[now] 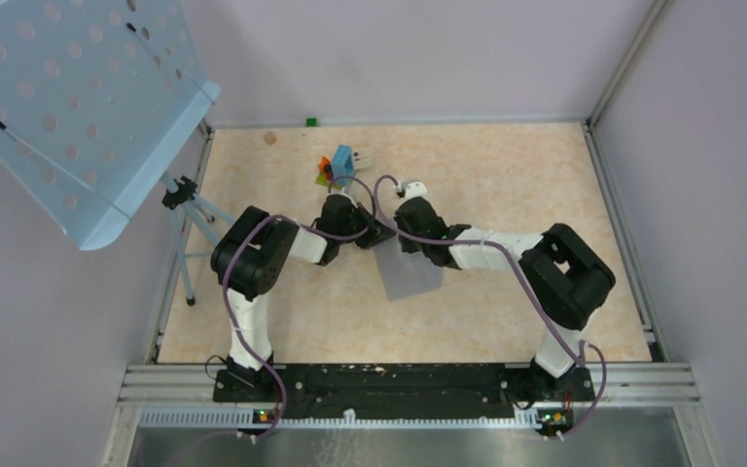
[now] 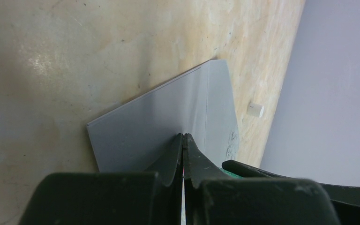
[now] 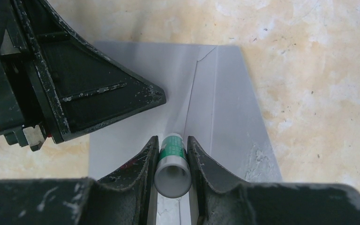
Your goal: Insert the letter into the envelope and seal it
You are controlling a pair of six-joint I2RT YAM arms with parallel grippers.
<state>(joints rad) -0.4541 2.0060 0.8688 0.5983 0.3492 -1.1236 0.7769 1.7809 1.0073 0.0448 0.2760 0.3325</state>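
The grey envelope (image 1: 410, 277) lies flat on the tan floor between the two arms, with its flap open to one side (image 3: 225, 93). My left gripper (image 2: 183, 136) is shut, and its tips rest on the envelope (image 2: 159, 122) near the flap's fold line. My right gripper (image 3: 173, 140) is shut on a white glue stick (image 3: 172, 164) with a green label, whose far end points at the fold. The left gripper's fingers (image 3: 98, 93) sit just beside it. In the top view both grippers (image 1: 374, 236) (image 1: 410, 238) meet at the envelope's far end. No tan letter shows.
A small white cap (image 2: 255, 109) lies on the floor beyond the envelope. A blue-orange-green block cluster (image 1: 338, 165) sits behind the grippers. A pale blue perforated stand (image 1: 78, 107) on a tripod is at far left. Walls ring the floor.
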